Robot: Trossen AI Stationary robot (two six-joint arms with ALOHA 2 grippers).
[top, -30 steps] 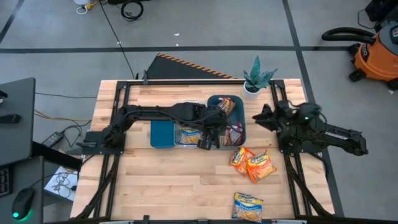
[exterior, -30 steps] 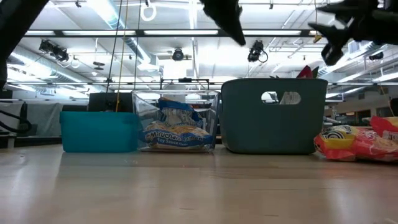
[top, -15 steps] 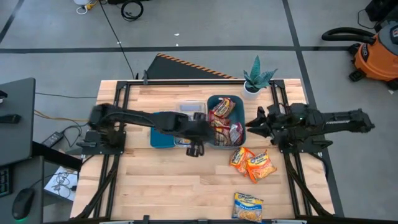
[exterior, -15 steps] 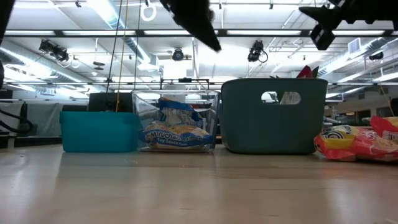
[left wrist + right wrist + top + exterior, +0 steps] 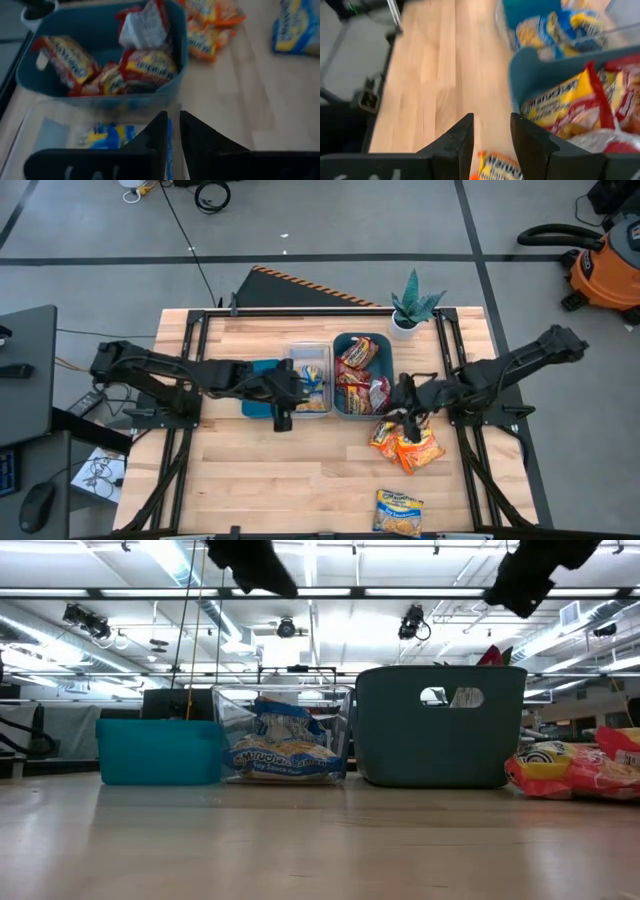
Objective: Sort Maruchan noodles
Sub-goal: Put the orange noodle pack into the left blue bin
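Note:
The noodle packets are sorted by print. Red ones point(image 5: 360, 380) lie in the dark blue bin point(image 5: 388, 370). Blue ones point(image 5: 312, 385) lie in the clear bin point(image 5: 306, 349), beside the teal bin point(image 5: 256, 395). Two orange packets point(image 5: 405, 443) lie flat on the table right of the bins. One blue packet point(image 5: 398, 511) lies at the near edge. My left gripper point(image 5: 283, 418) hovers at the near side of the clear bin, open by a narrow gap point(image 5: 173, 131). My right gripper point(image 5: 405, 416) hangs open above the orange packets point(image 5: 495, 167), touching nothing.
A potted plant point(image 5: 412, 308) stands at the table's far edge behind the dark blue bin. The low view shows both grippers point(image 5: 250, 562) point(image 5: 528, 580) well above the bins. Bare wood lies along the near side, left of the loose packets.
My left gripper has drawn back from over the bins toward the table's left, ending near the clear bin's near side. My right gripper has swung from beside the dark blue bin's right wall toward the near edge, stopping over the orange packets. No packet has moved.

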